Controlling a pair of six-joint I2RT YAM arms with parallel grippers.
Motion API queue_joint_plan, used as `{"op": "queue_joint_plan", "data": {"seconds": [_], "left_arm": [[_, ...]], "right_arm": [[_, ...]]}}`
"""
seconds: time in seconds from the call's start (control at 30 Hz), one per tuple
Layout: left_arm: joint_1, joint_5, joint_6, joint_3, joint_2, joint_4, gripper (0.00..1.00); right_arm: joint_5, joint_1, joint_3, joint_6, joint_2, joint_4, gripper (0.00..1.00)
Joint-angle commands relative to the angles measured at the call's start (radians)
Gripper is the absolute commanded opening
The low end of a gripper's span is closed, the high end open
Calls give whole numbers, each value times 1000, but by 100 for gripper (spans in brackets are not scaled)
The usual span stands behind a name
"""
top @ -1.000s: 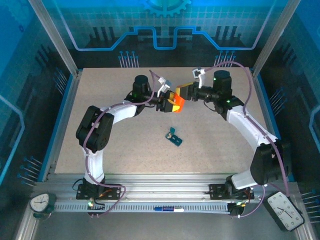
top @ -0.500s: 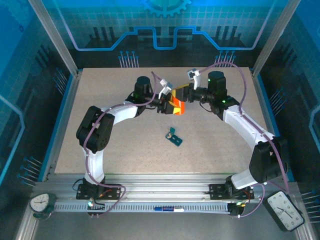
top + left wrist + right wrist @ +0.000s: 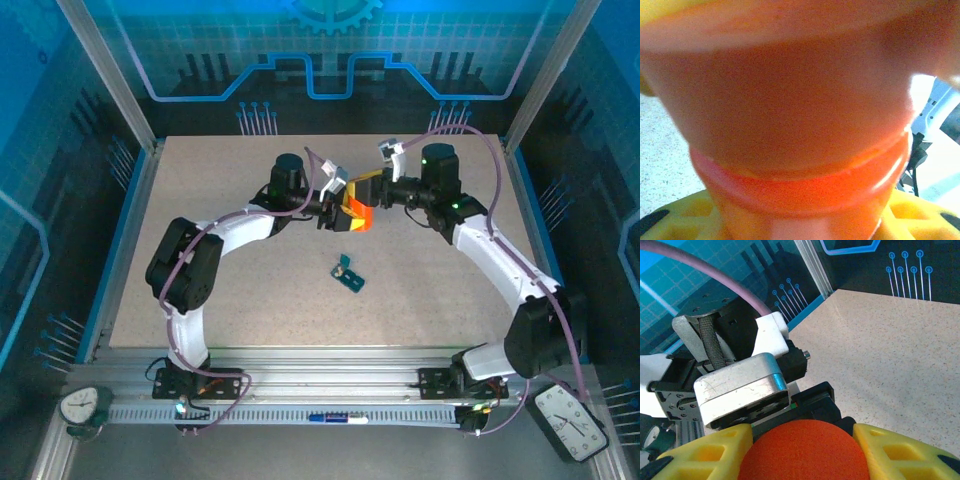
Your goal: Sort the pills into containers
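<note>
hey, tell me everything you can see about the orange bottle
The orange bottle is translucent orange plastic, cylindrical, with a raised collar around it. It is held tilted above the table, off the surface, gripped from opposite sides by the left end effector and the right end effector. Its contents cannot be made out.

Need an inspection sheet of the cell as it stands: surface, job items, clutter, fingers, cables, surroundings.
Surface: speckled table; the pill box is all that lies on it.
Job's things: teal pill box lies between the arms; orange bottle is held above the table.
Clutter: left clock and right clock by the front rail, off the table.
Grippers: left gripper and right gripper both shut on the orange bottle, yellow fingers either side.
Cables: purple cable along each arm.
Surroundings: blue-lit panels, metal frame.
</note>
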Motion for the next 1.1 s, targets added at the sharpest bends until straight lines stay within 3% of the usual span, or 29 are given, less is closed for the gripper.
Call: {"op": "queue_joint_plan", "data": {"seconds": [0.0, 0.17, 0.27, 0.4, 0.5, 0.57, 0.83, 1.07], "left_arm": [[26, -109, 43, 12, -69, 86, 0], [27, -112, 43, 9, -79, 86, 0], [29, -111, 49, 11, -84, 72, 0], [29, -105, 91, 38, -90, -20, 0], [29, -100, 146, 61, -92, -123, 0], [29, -109, 189, 69, -99, -190, 0], [30, -143, 305, 108, -95, -352, 0], [35, -141, 275, 123, -66, -290, 0]], "right_arm": [[-49, -3, -67, 5, -23, -166, 9], [-51, -14, -83, 10, -36, -166, 8], [-60, -17, -69, 27, -29, -162, 13], [-75, -37, -34, 88, -23, -130, 48], [-110, -82, -14, 167, -44, -77, 65], [-124, -110, -8, 196, -72, -62, 71], [-117, -180, -9, 186, -144, -144, 74], [-77, -186, 54, 49, -130, -278, 74]]}}
